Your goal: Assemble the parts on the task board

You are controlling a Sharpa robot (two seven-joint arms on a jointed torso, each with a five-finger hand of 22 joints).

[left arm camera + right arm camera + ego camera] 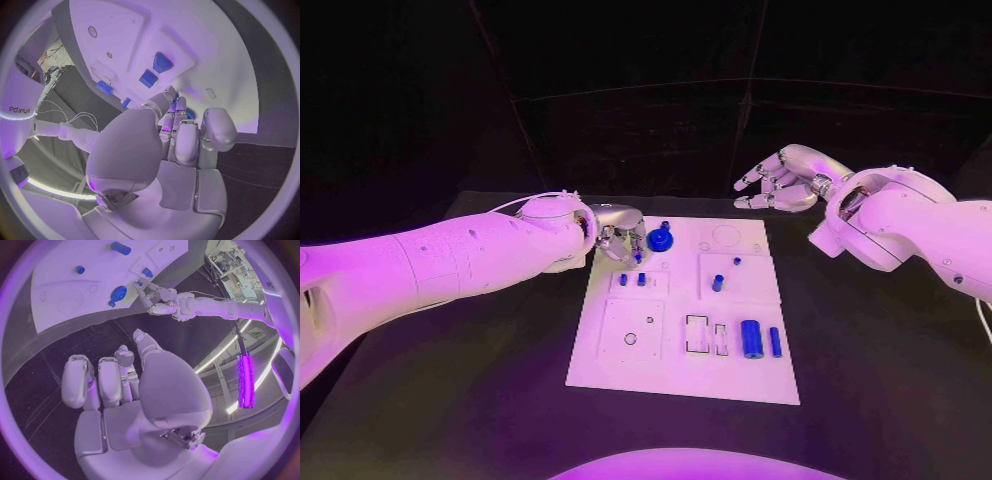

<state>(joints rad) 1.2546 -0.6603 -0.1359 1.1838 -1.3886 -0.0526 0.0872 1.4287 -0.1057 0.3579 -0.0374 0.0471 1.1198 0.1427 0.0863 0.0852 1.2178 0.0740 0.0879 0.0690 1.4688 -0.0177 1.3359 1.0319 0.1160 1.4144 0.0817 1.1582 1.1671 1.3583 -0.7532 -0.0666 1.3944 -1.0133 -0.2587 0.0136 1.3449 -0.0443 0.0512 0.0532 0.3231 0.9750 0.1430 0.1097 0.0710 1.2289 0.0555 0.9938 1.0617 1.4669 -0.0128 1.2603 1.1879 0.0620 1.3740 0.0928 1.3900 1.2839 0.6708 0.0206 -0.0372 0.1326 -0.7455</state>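
Presently, stock at this moment:

Board: flat white rectangular task board [678, 375] lying mid-tabletop on the black tabletop [459, 400], long side running away from the robot.

Loose parts: large blue cylinder [751, 339] and thin blue rod [775, 342] lying side by side on the near right of the board; small blue peg [718, 283] further back; two small blue blocks [632, 279] just left of centre; round blue knob-like part [659, 239] at the far left corner.

Left hand: silver left hand [617, 238] over the board's far left corner, fingers [177, 131] bunched downward just beside the knob-like part, likely working a small blue piece there; whether they actually pinch anything, I cannot tell.

Right hand: silver right hand [780, 183] raised beyond the board's far right corner, well apart from it, fingers loosely curled round nothing; probably parked clear to leave the left hand room.

Progress: early, judging by the parts lying loose.
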